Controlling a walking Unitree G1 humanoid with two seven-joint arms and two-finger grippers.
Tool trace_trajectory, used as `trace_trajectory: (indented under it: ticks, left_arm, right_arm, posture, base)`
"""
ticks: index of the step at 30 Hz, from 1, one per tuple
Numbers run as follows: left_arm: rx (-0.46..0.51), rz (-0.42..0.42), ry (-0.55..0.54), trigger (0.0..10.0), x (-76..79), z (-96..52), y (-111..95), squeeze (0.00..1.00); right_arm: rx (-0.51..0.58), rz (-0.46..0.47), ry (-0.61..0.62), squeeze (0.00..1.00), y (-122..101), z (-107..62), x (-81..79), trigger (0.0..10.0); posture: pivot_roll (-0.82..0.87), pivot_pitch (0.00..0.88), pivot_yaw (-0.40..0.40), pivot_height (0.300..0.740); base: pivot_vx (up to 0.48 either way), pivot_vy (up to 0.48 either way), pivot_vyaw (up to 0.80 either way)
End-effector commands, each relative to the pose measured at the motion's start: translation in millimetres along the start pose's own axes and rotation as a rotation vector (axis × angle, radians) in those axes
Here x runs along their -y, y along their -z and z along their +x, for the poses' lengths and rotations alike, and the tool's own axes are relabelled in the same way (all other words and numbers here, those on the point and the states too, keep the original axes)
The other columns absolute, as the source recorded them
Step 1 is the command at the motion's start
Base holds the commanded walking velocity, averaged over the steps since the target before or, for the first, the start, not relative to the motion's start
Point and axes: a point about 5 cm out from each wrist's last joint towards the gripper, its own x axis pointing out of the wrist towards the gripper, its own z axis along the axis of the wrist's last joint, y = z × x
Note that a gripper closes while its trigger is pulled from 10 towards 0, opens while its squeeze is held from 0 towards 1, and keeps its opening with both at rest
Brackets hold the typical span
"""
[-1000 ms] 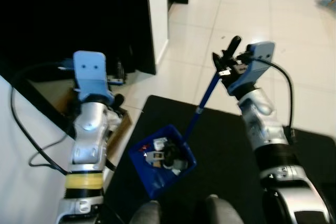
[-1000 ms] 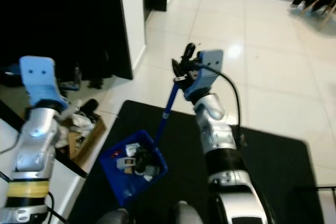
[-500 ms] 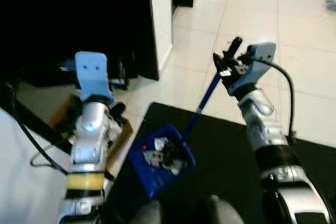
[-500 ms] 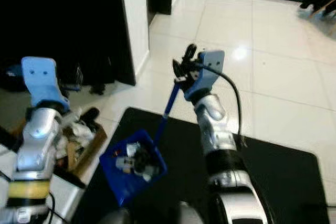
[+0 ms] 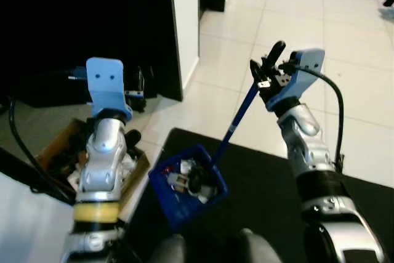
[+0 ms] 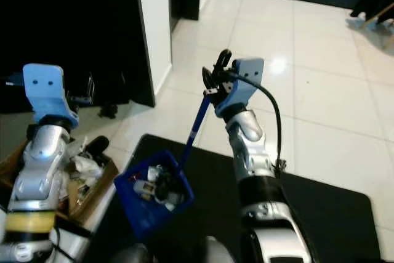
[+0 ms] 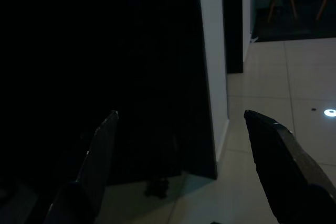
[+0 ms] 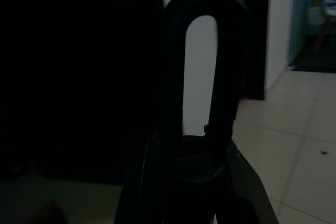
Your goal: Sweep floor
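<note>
Right gripper [image 5: 266, 73] raised at chest height over the white tiled floor [image 5: 345, 47], jaws pressed tight around the black looped grip [image 8: 202, 77] at the top of a blue dustpan handle [image 5: 237, 121]. Handle slanting down and toward the robot's left to the blue dustpan [image 5: 184, 186], full of small white and dark scraps, hanging above a black mat [image 5: 258, 177]. Right arm bent, forearm angled up and forward. Left gripper [image 7: 181, 166] pointed at a dark doorway beside a white wall edge [image 7: 212, 66], jaws spread wide, holding nothing. Left arm upright beside a cardboard box [image 6: 86, 177] of clutter.
</note>
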Motion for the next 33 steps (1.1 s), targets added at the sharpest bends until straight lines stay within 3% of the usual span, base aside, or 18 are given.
trace_trajectory:
  ticks: [1, 33]
  left_arm:
    - [-0.005, -0.002, -0.005, 10.0, -1.7, -1.5, 1.0, 0.00]
    - [-0.008, 0.003, -0.004, 10.0, -1.7, -1.2, 1.3, 0.00]
  right_arm:
    - [0.060, 0.003, -0.004, 0.00, -11.0, 3.0, -2.2, 10.0]
    - [0.106, 0.011, -0.015, 0.00, -21.3, 5.4, -5.2, 10.0]
  posture:
    - [0.02, 0.063, -0.008, 0.740]
    - [0.03, 0.066, -0.006, 0.740]
  base:
    - [0.371, 0.000, 0.00]
    - [0.372, 0.000, 0.00]
